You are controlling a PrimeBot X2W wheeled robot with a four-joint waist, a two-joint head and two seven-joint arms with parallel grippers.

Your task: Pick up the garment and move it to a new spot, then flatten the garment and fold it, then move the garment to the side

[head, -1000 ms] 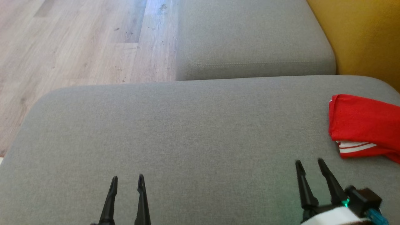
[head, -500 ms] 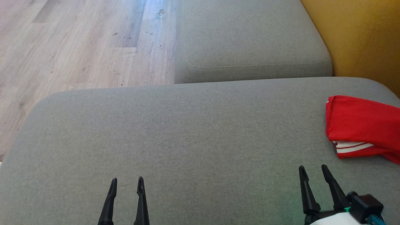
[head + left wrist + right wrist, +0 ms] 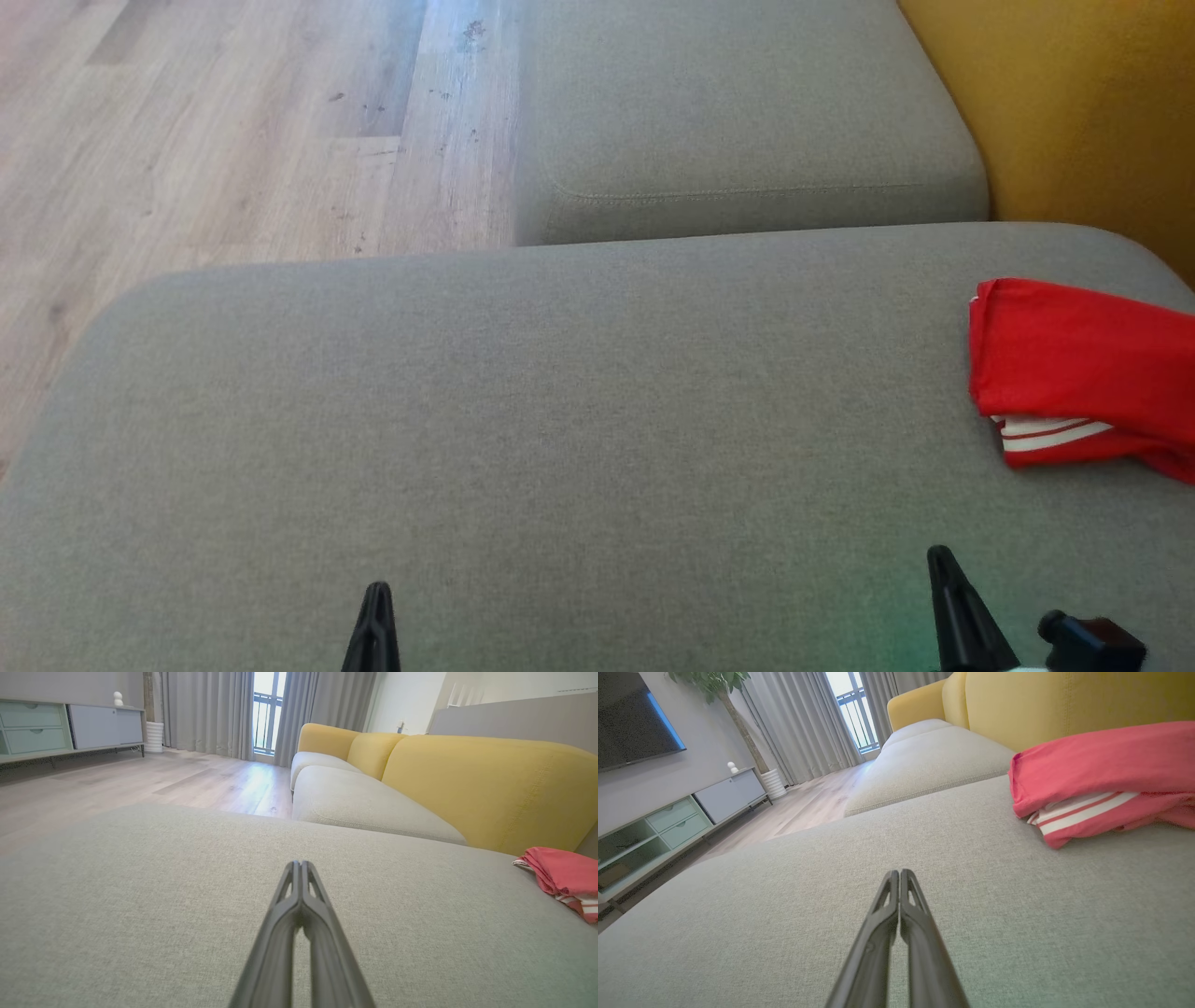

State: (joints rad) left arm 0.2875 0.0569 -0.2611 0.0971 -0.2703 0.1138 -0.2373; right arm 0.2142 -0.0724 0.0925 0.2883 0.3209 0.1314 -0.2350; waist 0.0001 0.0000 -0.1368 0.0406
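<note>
Both grippers have just closed. The fingers of my left gripper (image 3: 376, 592) are now pressed together with nothing between them, and the fingers of my right gripper (image 3: 939, 555) are also together and empty. Both wrist views confirm this: each pair meets at the tip above the bare grey cushion (image 3: 560, 420).

The garment (image 3: 1074, 364), red with white stripes, lies as a folded bundle at the right edge of this cushion, close to the yellow backrest (image 3: 1074, 93). It is well apart from the left gripper and near the right one, but touches neither.

Compared with one second ago, the fingers of both grippers were then clearly apart and reached higher in the head view. Now only their tips rise from the bottom edge, so I judge the arms have drawn back toward the body. The garment keeps its place and shape on the cushion. The small shift of the whole picture I take as the camera moving.

For the task, I think this means the folding and the move to the side are finished and the arms are going to rest.
</note>
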